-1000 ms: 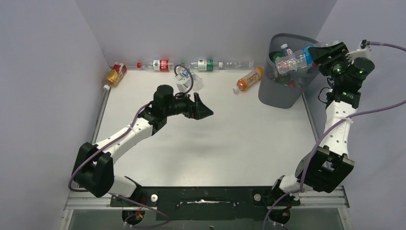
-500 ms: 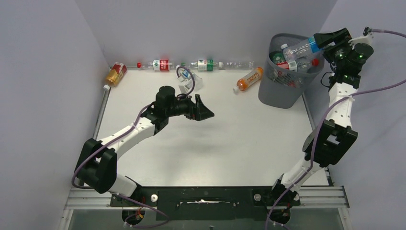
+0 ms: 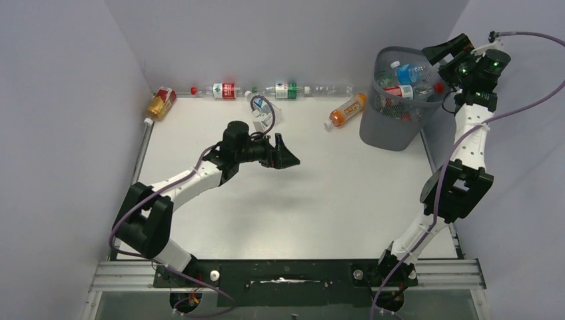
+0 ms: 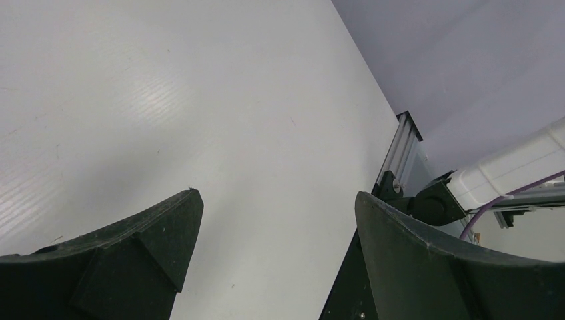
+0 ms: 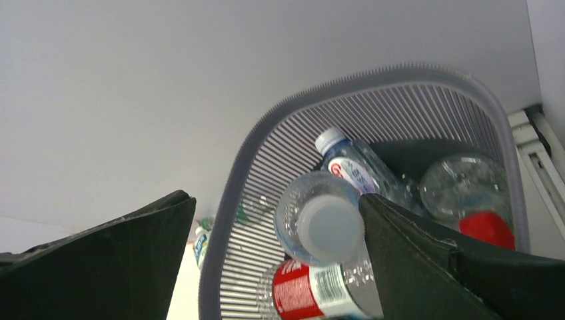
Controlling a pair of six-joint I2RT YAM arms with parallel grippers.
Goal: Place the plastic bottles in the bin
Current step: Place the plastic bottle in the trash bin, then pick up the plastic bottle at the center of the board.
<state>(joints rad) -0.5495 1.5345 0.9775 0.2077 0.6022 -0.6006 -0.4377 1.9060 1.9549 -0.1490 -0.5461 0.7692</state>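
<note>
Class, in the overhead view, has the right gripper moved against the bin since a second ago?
Yes. The right gripper has moved along the right rim of the bin toward its far corner.

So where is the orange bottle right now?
In the top view, the orange bottle lies on its side at the back right of the table, just left of the bin.

You are looking into a robotics lab test cell. Plain grey walls (image 3: 66,100) box in a white counter (image 3: 286,200) on three sides. An aluminium rail frame (image 3: 120,277) runs along its near edge, where the left arm (image 3: 180,181) and right arm (image 3: 470,143) are bolted. Purple cables (image 3: 533,35) trail loose from both arms.
</note>
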